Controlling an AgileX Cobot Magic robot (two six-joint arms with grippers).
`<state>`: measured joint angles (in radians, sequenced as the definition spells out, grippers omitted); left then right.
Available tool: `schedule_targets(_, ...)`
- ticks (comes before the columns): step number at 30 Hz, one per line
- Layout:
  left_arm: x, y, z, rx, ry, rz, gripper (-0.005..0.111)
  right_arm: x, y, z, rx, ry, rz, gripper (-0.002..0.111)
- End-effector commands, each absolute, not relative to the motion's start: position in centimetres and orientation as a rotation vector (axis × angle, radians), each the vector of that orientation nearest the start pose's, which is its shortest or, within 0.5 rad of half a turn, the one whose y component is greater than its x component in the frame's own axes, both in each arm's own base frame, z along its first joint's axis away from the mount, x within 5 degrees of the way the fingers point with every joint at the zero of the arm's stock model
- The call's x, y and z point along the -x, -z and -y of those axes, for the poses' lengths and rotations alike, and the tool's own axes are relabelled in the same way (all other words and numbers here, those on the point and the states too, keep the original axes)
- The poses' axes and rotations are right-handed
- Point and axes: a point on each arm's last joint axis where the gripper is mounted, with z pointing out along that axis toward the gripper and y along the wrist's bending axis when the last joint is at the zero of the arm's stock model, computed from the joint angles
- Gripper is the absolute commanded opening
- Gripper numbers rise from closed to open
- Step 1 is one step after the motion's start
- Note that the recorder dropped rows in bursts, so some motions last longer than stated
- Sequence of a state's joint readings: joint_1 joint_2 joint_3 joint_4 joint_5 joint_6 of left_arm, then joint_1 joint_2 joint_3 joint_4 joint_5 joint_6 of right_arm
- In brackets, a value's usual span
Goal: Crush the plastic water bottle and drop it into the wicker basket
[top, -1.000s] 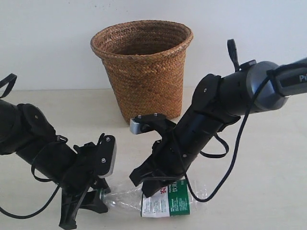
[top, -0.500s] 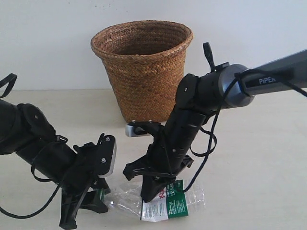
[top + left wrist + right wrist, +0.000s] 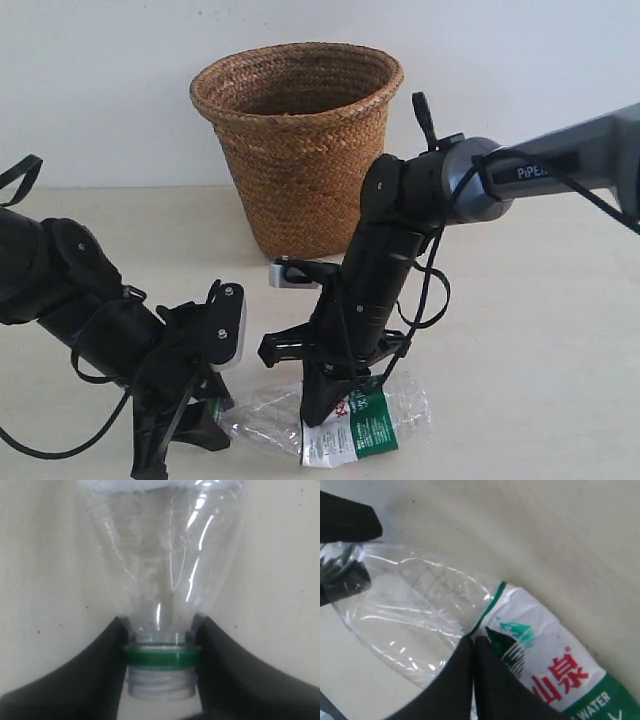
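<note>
The plastic water bottle (image 3: 365, 425) lies on its side on the table near the front edge, its clear body dented and flattened. My left gripper (image 3: 205, 410) is shut on the bottle's neck (image 3: 160, 652), its black fingers (image 3: 107, 655) clamped at the green ring; the threaded mouth shows no cap. My right gripper (image 3: 318, 410) points steeply down, shut, both fingertips (image 3: 474, 642) together and pressing on the bottle (image 3: 420, 615) at the edge of its white-and-green label (image 3: 545, 650). The wicker basket (image 3: 300, 140) stands upright behind both arms.
The beige table (image 3: 540, 330) runs back to a white wall. The right arm's cable (image 3: 435, 290) loops beside its wrist. The left gripper's fingers (image 3: 345, 520) also show in the right wrist view, at the bottle's neck.
The right arm has swung more upright and pushed its shut fingertips down into the bottle, which now looks shorter and more crumpled. The left gripper keeps its hold on the neck.
</note>
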<state>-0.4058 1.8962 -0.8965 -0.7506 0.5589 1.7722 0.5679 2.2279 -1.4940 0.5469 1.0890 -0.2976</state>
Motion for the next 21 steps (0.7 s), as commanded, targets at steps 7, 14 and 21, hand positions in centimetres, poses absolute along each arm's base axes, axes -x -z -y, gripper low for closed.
schedule_targets(7, -27.8, -11.1, 15.4, -1.939, 0.372, -2.002, 0.004, -31.8, -15.3, -23.1, 1.119, -0.543, -3.048, 0.000)
schedule_targets(14, -27.8, -11.1, 15.4, -1.939, 0.372, -2.002, 0.004, -30.7, -20.6, -22.5, 1.150, -0.568, -2.945, 0.000)
schedule_targets(21, -27.8, -11.1, 15.4, -1.939, 0.372, -2.002, 0.004, -29.8, -19.2, -22.0, 1.158, -0.568, -2.968, 0.000)
